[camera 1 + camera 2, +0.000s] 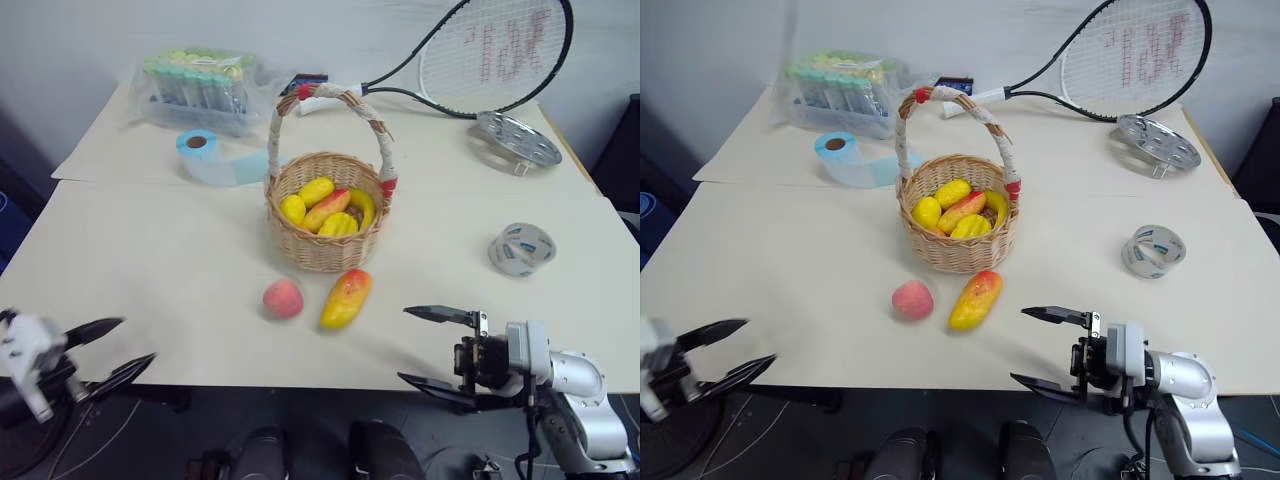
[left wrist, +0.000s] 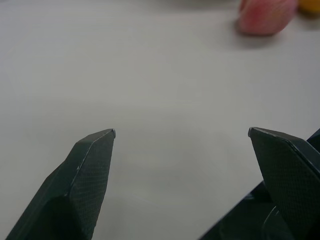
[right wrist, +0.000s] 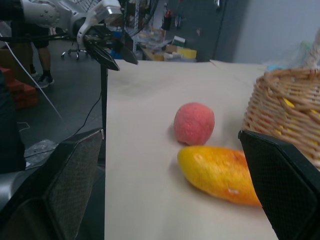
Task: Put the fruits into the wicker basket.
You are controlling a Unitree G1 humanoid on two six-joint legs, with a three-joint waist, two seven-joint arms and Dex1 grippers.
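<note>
A pink-red peach (image 1: 283,298) and a yellow mango (image 1: 346,298) with an orange-red blush lie side by side on the table, just in front of the wicker basket (image 1: 326,215). The basket holds several yellow toy fruits and one with a red blush. My left gripper (image 1: 137,339) hangs open and empty at the table's front left edge, well left of the peach (image 2: 265,17). At the front right edge, my right gripper (image 1: 403,345) is open and empty, pointing left toward the mango (image 3: 217,172) and the peach (image 3: 194,123), touching neither.
At the back, a tennis racket (image 1: 480,55) and a metal disc (image 1: 513,139) lie on the right. A bag of tubes (image 1: 197,88) and a blue label roll (image 1: 205,155) lie on the left. A clear tape roll (image 1: 521,249) sits right of the basket.
</note>
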